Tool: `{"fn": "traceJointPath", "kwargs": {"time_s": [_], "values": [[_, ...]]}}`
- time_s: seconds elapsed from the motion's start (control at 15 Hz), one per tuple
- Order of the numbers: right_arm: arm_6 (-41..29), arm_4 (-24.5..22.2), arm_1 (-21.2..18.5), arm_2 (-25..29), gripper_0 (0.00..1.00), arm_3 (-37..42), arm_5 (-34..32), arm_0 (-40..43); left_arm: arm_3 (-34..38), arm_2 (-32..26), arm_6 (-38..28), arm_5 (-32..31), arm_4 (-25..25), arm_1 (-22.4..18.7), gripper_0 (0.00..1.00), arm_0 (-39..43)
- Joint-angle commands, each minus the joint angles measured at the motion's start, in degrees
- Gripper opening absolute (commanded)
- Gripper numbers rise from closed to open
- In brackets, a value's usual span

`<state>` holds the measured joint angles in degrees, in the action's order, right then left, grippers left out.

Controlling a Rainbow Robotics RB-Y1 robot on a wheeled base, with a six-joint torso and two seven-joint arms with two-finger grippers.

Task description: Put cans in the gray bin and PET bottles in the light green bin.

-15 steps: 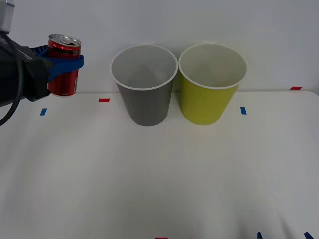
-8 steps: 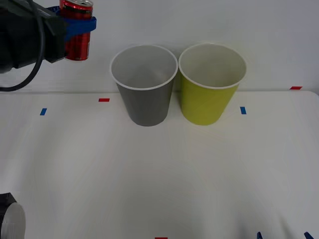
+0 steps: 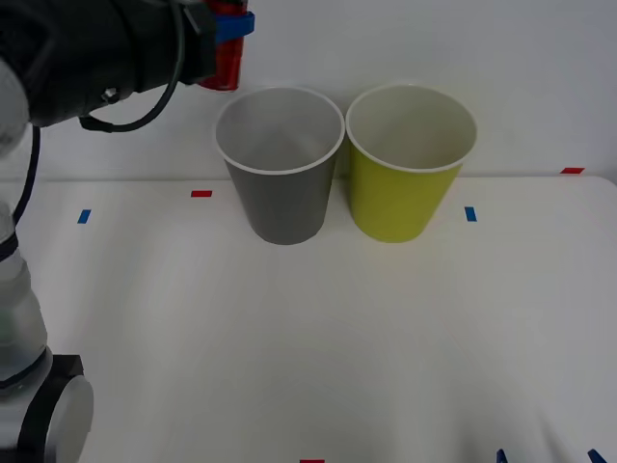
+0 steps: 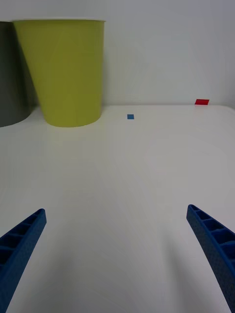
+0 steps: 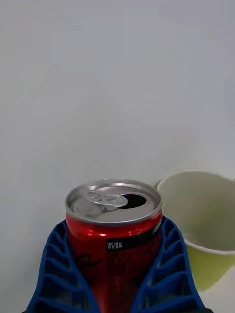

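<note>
Can risen, in left gripper

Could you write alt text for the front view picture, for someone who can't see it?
The left gripper holds a red can upright in the air, just left of a gray bin. A light green bin stands beside it on a white table.

One red can sits clamped in the left gripper. Two bins stand beside and below that gripper: one gray bin, nearer it, and one light green bin, farther. Five tape marks dot the bench: three red, two blue.
</note>
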<state>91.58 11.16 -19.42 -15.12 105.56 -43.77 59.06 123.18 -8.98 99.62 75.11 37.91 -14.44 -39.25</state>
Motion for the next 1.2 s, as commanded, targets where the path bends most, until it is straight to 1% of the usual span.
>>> {"fn": "traceJointPath", "kwargs": {"time_s": [0.07,0.13,0.4,0.67,0.87,1.2], "values": [[0.0,0.0,0.0,0.0,1.0,0.0,0.0,0.0,-7.4,3.1,0.4,-6.2,-0.6,0.9,0.0,-2.8],[0.0,0.0,0.0,0.0,1.0,0.0,0.0,0.0,-9.1,3.6,0.4,-7.1,-0.9,1.2,0.0,-3.6],[0.0,0.0,0.0,0.0,1.0,0.0,0.0,0.0,-15.3,7.4,1.3,-15.5,-2.2,2.1,0.0,-3.9],[0.0,0.0,0.0,0.0,1.0,0.0,0.0,0.0,-18.6,9.8,1.9,-20.4,-3.6,3.4,0.0,-3.9],[0.0,0.0,0.0,0.0,1.0,0.0,0.0,0.0,-23.3,12.1,2.8,-27.3,-4.6,3.5,0.0,-3.9],[0.0,0.0,0.0,0.0,1.0,0.0,0.0,0.0,-24.2,12.2,3.3,-27.9,-5.8,2.9,0.0,-3.5]]}}
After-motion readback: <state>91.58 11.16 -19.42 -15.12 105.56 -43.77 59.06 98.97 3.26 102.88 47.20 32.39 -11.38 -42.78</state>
